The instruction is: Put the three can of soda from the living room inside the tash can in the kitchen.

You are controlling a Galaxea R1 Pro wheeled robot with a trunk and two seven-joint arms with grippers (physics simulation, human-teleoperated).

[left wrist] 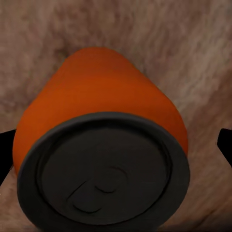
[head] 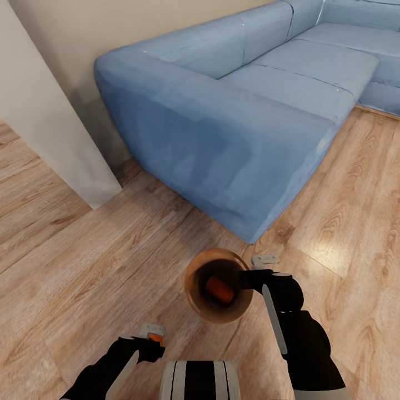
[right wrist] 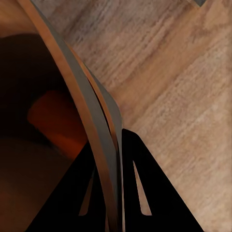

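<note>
Right gripper is clamped on the thin wall of the tash can, 1 finger inside the rim and 1 outside, as the right wrist view confirms; the bucket appears carried just above the plank floor, at 12 o'clock from the robot's trunk. Left gripper, at 9 o'clock from the trunk, is open around an orange can of soda, grey top facing its wrist camera. A second orange can lies on its side inside the bucket. The blue sofa fills the 12 to 2 o'clock sector.

Risks, as judged: the single-wall pinch could let the bucket swing or slip during travel, spilling its can; the can not yet gripped could roll out from between the left fingers.

Count: 2 orange cans, 1 bucket, 1 sofa, 2 grippers.
</note>
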